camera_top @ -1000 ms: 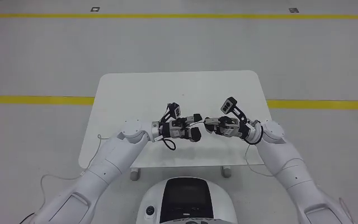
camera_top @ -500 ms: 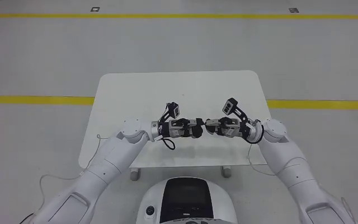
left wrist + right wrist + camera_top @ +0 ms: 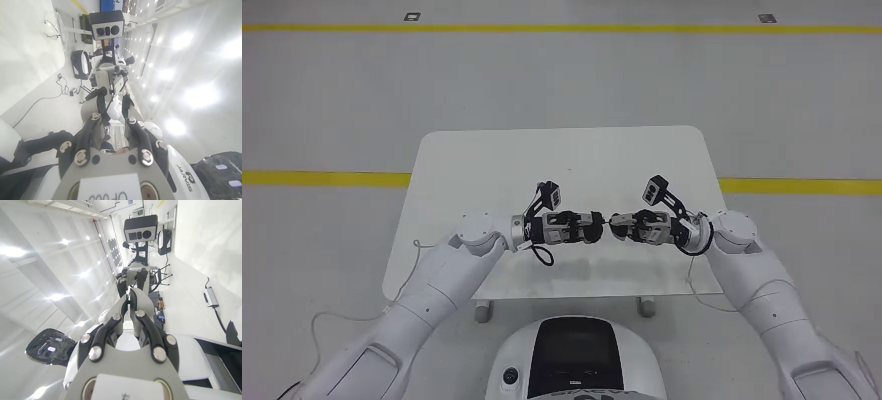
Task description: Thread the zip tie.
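A white surface [image 3: 472, 170] with rounded corners stands on a pale floor [image 3: 342, 90]. Its far half and both sides are bare. Two white arms come in from the near side and meet above the middle of its near half, not far from the front edge.

The left gripper [image 3: 593, 228] and the right gripper [image 3: 619, 222] face each other tip to tip, almost touching, and are held up off the surface. Each wrist carries a small camera on a stalk, and the two stalks stand near each other above the grippers.

The right gripper's fingers are pinched nearly together on a thin dark strip, which I take to be the zip tie [image 3: 129, 303]. The strip points toward the left gripper. The left gripper's fingers stand apart, with the strip reaching in between them. The tie's head is too small to make out.

The step in hand looks like feeding the tie's end across the gap. It should go best with a slow, straight advance along the strip's own line and a pinch close to the free end, so the strip does not bend. The left fingers should close only once the strip sits between them.

Room is tightest between the fingertips and between the camera stalks. There is open space over the far half and the sides, and less toward the front edge.
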`<state>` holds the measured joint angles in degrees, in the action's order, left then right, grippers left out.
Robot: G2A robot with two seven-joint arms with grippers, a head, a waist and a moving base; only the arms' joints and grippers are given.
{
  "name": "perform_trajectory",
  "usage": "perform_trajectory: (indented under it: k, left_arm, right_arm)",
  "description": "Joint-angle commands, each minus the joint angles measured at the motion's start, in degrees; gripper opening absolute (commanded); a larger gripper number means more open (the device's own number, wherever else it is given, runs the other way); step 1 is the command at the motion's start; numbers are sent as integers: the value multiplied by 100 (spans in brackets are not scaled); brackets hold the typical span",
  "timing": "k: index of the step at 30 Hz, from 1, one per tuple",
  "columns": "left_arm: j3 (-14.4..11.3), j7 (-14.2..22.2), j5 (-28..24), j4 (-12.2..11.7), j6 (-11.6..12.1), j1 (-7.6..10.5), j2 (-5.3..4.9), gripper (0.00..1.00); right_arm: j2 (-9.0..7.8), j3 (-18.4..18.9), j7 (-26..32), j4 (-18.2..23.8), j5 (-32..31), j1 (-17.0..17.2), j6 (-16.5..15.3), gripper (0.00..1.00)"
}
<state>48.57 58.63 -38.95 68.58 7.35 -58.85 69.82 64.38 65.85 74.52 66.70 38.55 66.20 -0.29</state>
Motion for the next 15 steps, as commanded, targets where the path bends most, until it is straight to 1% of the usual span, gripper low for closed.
perform_trajectory:
  k: [1, 8, 10, 15]
  left_arm:
    - [-5, -19, 18, -5, 3, 0, -1, 20]
    - [-37, -69, 77, 1, 1, 9, -1, 18]
    - [-54, -81, 96, -2, 3, 12, 1, 15]
    - [-74, -97, 116, -13, 5, 24, 2, 13]
  right_arm:
    - [-1, -23, -13, -5, -45, 2, 12, 0]
    - [11, -142, -68, -33, -172, -33, 33, 0]
    - [16, -163, -82, -46, -169, -43, 28, 0]
    - [19, -183, -113, -75, -165, -53, 10, 0]
